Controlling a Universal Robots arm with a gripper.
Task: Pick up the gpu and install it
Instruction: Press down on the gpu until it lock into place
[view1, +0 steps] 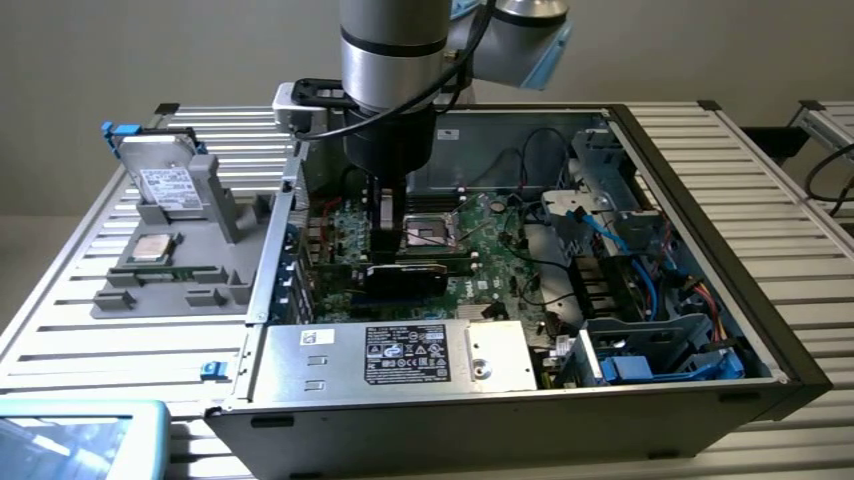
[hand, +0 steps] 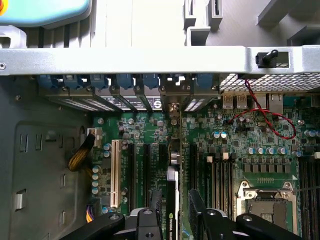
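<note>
Reaching straight down into the open computer case (view1: 694, 300), arm vertical — fingers (hand: 197, 205) part open on either side of the gpu's edge over the motherboard (hand: 235, 145).

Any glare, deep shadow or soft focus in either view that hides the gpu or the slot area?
Exterior view: even lighting, the arm shades the black gpu and motherboard beneath it. Wrist view: bright metal case rail is slightly washed out, the gripper fingers are dark, and the gpu edge between them is close and soft.
</note>
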